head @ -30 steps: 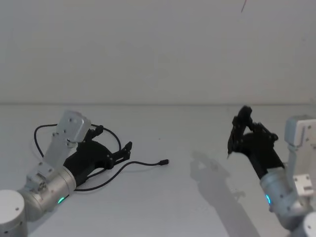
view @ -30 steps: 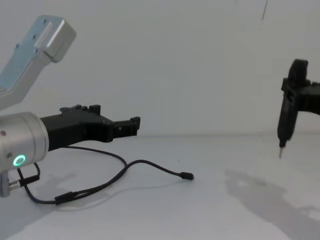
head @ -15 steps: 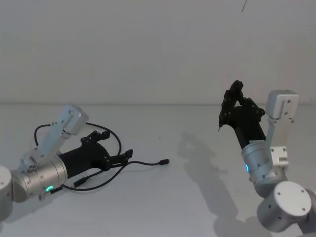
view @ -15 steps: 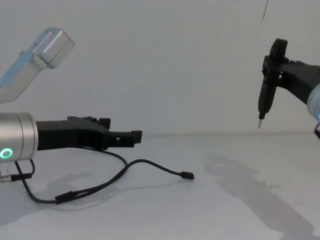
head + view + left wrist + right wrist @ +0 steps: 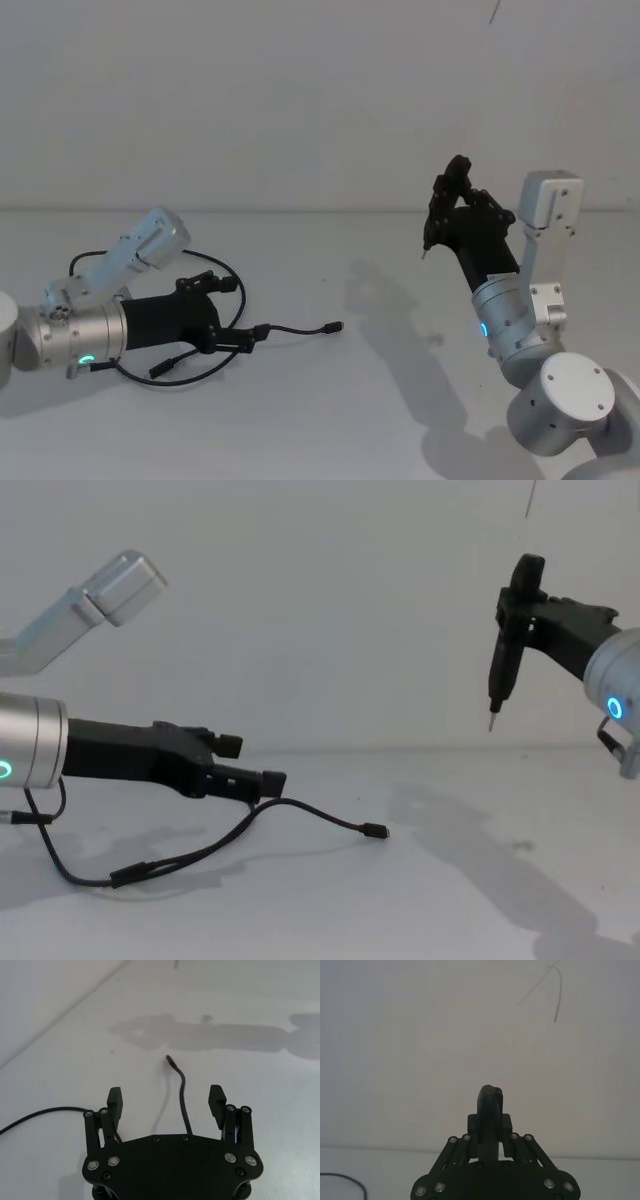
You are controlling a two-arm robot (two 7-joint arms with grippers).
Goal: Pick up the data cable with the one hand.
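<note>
Pretty bare setup: white table [image 5: 340,420], white wall [image 5: 250,90] behind, and the data cable [image 5: 295,328] lying out in the open. The left gripper [image 5: 255,335] sits low, just above the table, arm stretched out nearly flat, its 2 jaws spread apart. The cable runs right between them, plug end just ahead of the fingertips, the rest looping back under the wrist. The right gripper [image 5: 458,200] is raised well away, clamped on a black pin-tipped tool [image 5: 503,640] that points down.
</note>
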